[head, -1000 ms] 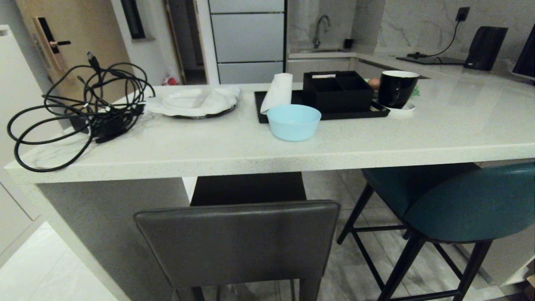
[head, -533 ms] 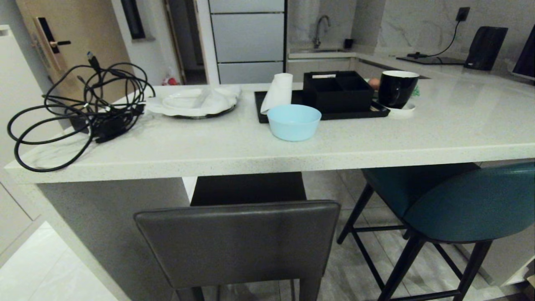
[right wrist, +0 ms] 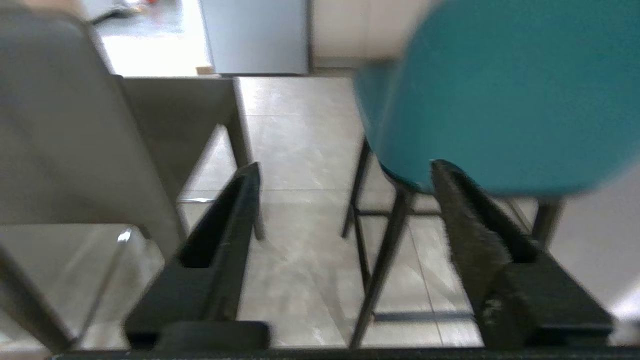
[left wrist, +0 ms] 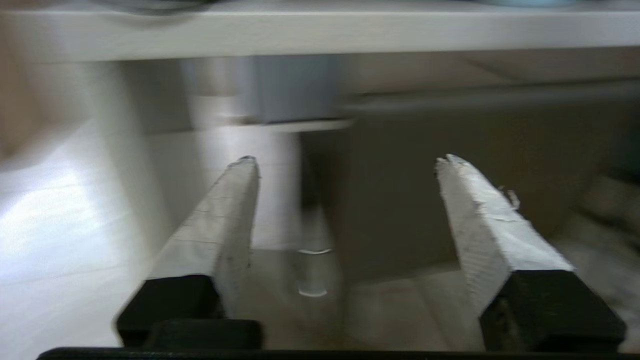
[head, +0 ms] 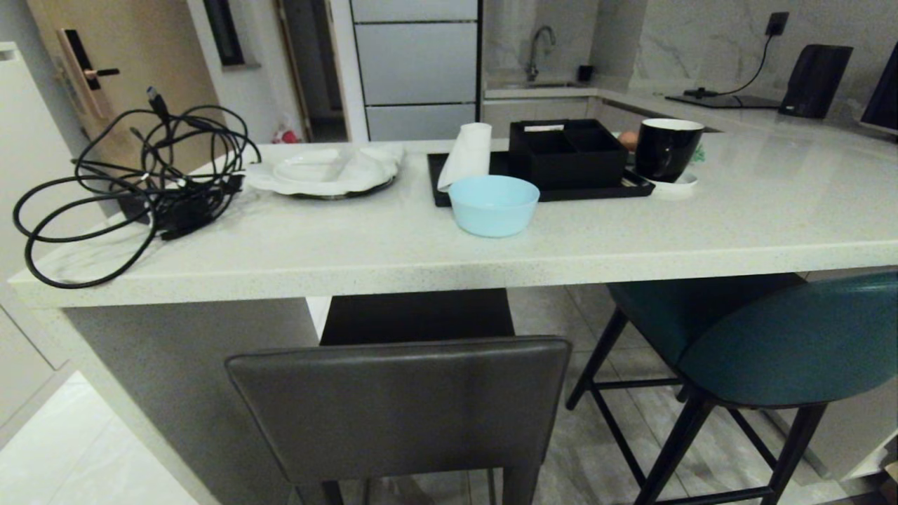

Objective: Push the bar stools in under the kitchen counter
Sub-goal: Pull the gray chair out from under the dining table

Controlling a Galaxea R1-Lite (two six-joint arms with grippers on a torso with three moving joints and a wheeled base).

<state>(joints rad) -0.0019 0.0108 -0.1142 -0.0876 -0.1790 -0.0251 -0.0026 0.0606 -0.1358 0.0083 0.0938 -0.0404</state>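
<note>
The kitchen counter (head: 435, 263) runs across the head view, its thick white edge facing me. The dark grey bar stool (head: 400, 407) stands in front of it at centre, its seat partly under the slab. To its right is the teal bar stool (head: 786, 344), on thin black legs with its seat partly under the edge. Neither arm shows in the head view. My left gripper (left wrist: 347, 160) is open and empty below the counter edge (left wrist: 320, 30), facing the grey stool's back (left wrist: 450, 190). My right gripper (right wrist: 345, 166) is open and empty between the grey stool (right wrist: 60, 125) and the teal stool (right wrist: 500, 90).
On the counter lie a tangle of black cables (head: 133, 189), a white plate with a cloth (head: 326, 172), a pale blue bowl (head: 493, 205), and a black tray (head: 449, 189) with a black box and a paper roll; a black mug (head: 666, 149) stands beside it. Grey tiled floor (right wrist: 300, 150) lies between the stools.
</note>
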